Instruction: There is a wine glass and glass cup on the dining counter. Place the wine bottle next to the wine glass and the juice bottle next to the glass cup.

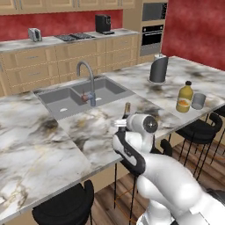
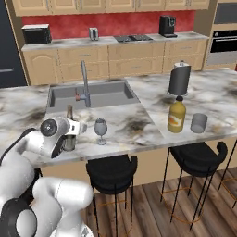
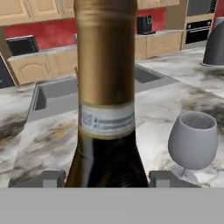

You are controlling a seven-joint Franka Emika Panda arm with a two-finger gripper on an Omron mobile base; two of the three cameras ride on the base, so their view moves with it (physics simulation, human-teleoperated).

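Your wine bottle (image 3: 106,87) stands on the counter (image 2: 139,125), jaws clamped around its body, just beside the wine glass (image 2: 100,130). Let go crookedly and you could tip it into that glass. The juice bottle (image 2: 176,115) already sits beside the empty-looking glass cup (image 2: 199,123).

Between the wine glass (image 2: 100,130) and the juice bottle (image 2: 176,115) the dining counter (image 2: 139,122) is bare, so a hand can pass there. The wine bottle (image 2: 70,121) stands just beside the glass. Behind them are the sink (image 2: 92,95) and faucet (image 2: 84,83).
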